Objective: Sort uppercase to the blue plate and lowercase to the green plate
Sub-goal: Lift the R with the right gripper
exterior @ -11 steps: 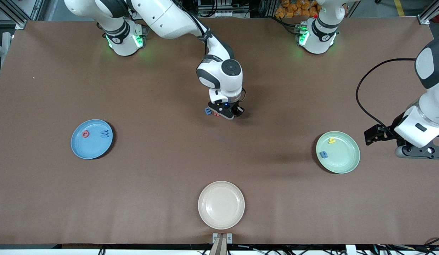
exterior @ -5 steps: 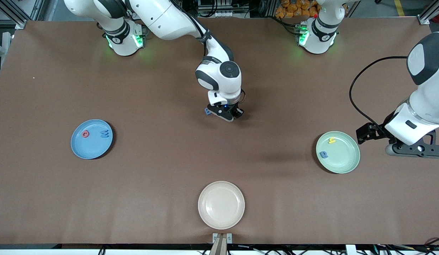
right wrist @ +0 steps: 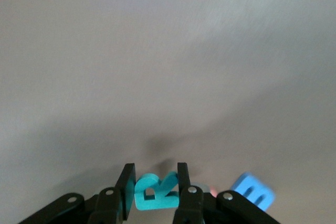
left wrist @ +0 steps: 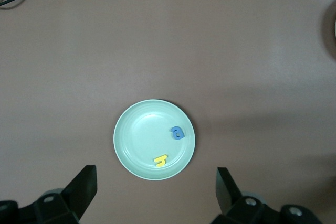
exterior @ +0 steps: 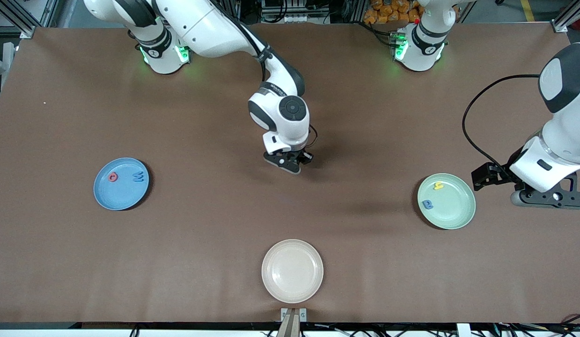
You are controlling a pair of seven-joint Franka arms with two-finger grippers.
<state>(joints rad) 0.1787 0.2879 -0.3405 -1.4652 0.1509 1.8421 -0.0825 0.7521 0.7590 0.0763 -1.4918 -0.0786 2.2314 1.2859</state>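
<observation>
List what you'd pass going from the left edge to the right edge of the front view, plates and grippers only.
blue plate → right gripper, shut on the green R → cream-white plate → green plate → left gripper, open.

Green R (right wrist: 156, 191) is pinched upright in the right hand (right wrist: 155, 192); blue e (right wrist: 254, 191) lies beside.

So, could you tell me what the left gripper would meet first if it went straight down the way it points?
Probably bare table. The open left gripper hangs beside the green plate, whose near rim lies just ahead of its fingertips, so depth leaves that uncertain.
</observation>
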